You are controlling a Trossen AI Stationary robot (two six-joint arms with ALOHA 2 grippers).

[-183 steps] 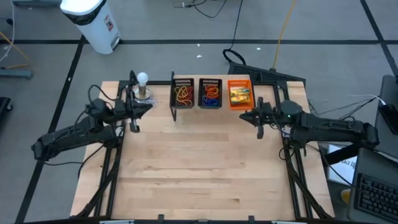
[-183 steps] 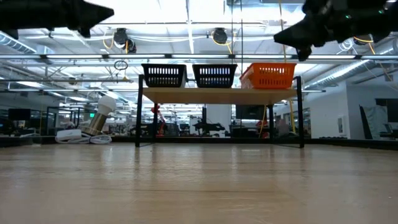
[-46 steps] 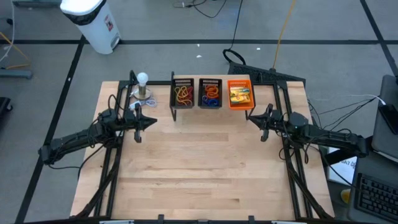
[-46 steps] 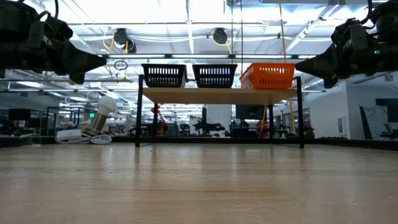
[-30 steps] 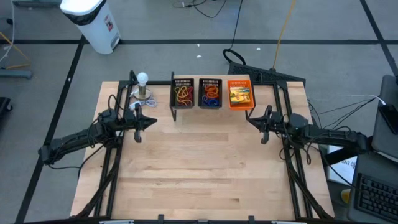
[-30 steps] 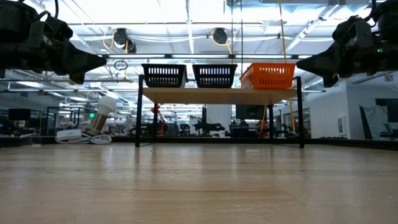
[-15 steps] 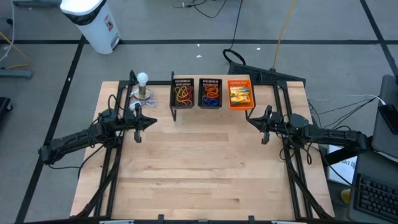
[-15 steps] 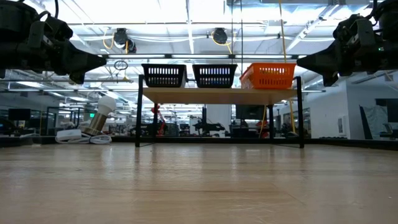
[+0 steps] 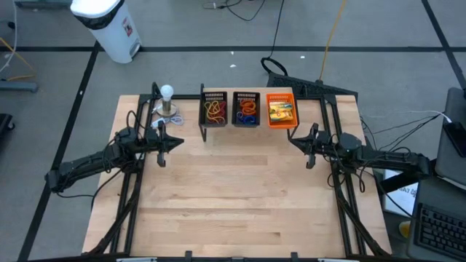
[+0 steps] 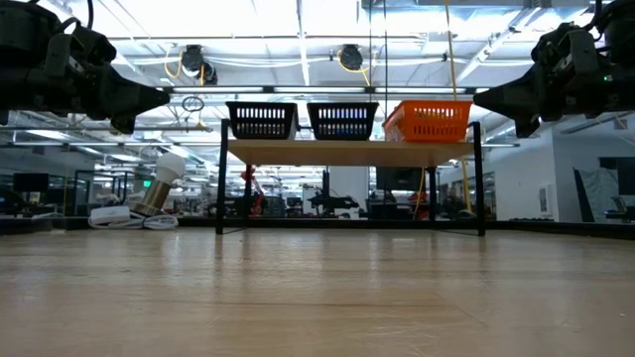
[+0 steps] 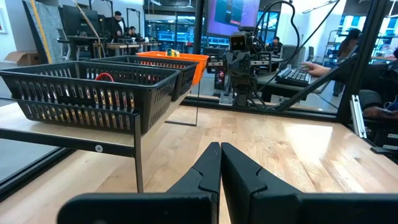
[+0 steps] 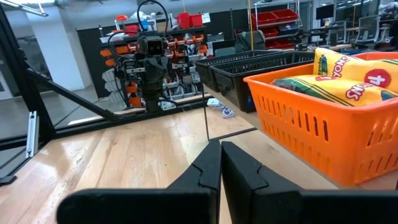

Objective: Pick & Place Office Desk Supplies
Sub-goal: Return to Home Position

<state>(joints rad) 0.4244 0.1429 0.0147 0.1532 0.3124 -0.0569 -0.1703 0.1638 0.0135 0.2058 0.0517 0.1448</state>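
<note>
Left pincer [image 11: 220, 147] was pressed fully together, holding nothing and touching nothing. It hung above the surface [image 9: 233, 196] at the left side, well apart from the shelf [image 10: 347, 153] and aimed toward the middle. Right pincer [image 12: 220, 144] was also pressed together and empty, hanging over the right side of the surface and aimed back at the left one. Neither fingertip pair met the wood in the low view.

All supplies sat on the shelf at the far edge. Left black bin [image 9: 213, 109] held the orange, red and tan rubber-band loops [image 9: 212, 110]. Middle black bin [image 9: 247, 108] sat just beside it with blue and red loops [image 9: 247, 110] inside. Orange bin [image 9: 281, 110] was at the right end, just beside the middle bin, holding the yellow packets [image 12: 348, 71], stacked and rising above the rim. White light bulb stood in its small lamp base left of the shelf, near the left arm.
</note>
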